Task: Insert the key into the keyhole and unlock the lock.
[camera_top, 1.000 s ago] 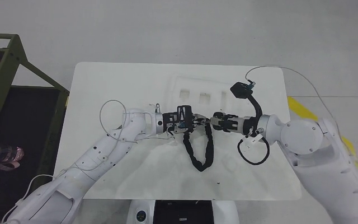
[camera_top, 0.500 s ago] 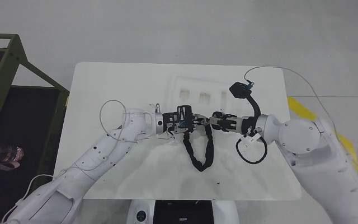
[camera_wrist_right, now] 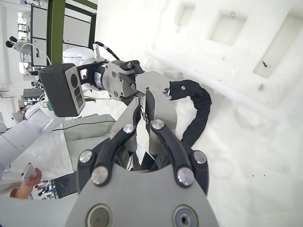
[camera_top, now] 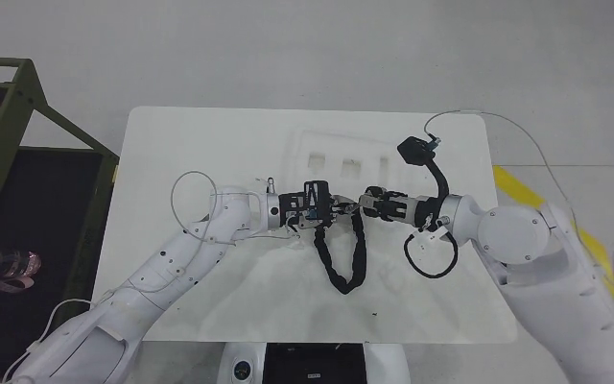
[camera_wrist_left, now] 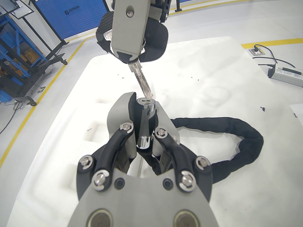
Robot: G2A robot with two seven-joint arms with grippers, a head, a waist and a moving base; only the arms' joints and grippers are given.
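My left gripper (camera_wrist_left: 142, 109) is shut on the chrome lock cylinder (camera_wrist_left: 144, 121), whose keyhole (camera_wrist_left: 146, 100) faces away from the wrist. A black fabric-covered chain (camera_wrist_left: 225, 138) trails from the lock and hangs in a loop (camera_top: 343, 257) over the table. My right gripper (camera_wrist_right: 142, 105) is shut on the key's head; the silver key (camera_wrist_left: 141, 79) points down at the cylinder, its tip right at the edge of the keyhole. From above, both grippers, the left (camera_top: 331, 206) and the right (camera_top: 367, 204), meet tip to tip at mid-table.
A white foam tray (camera_top: 355, 158) with rectangular recesses lies just behind the grippers on the white table (camera_top: 192, 144). A green frame (camera_top: 29, 106) stands off the table's left side. Cables loop around my right wrist (camera_top: 432, 254).
The right arm has shifted slightly toward the left gripper, bringing the key closer to the cylinder. The left arm and the chain have stayed put.
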